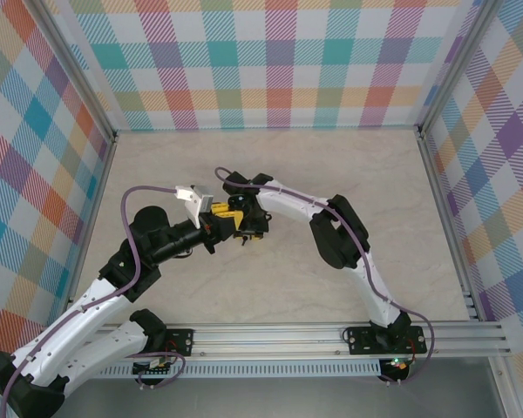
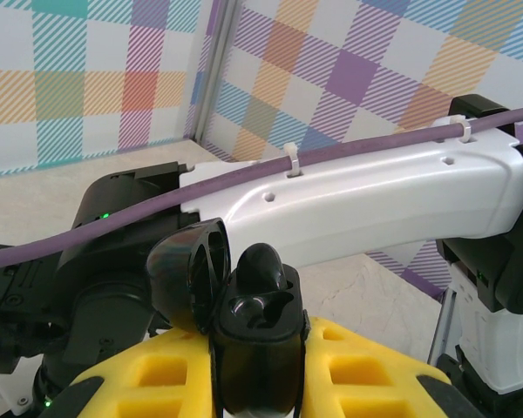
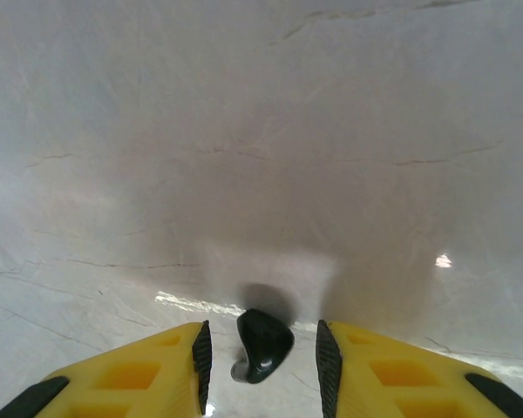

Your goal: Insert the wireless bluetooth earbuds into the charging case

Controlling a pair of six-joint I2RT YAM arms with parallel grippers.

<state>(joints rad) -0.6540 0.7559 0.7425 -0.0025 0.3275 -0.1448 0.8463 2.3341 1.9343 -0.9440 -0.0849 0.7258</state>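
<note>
My left gripper (image 2: 260, 370) is shut on the black charging case (image 2: 260, 322), its yellow fingers (image 2: 376, 370) pressed against both sides. The case's lid (image 2: 185, 274) hangs open to the left. One black earbud (image 2: 263, 268) sits in the far socket, and the near socket is hollow. In the right wrist view a second black earbud (image 3: 263, 344) lies on the table. My right gripper (image 3: 261, 357) stands over it, open, with a black pad (image 3: 202, 359) on each side and a gap between each pad and the earbud.
Both arms meet over the middle of the pale marble table (image 1: 366, 165). The right arm's white link (image 2: 375, 192) and its purple cable cross close behind the case. Checked walls (image 1: 270, 61) close off the back and sides.
</note>
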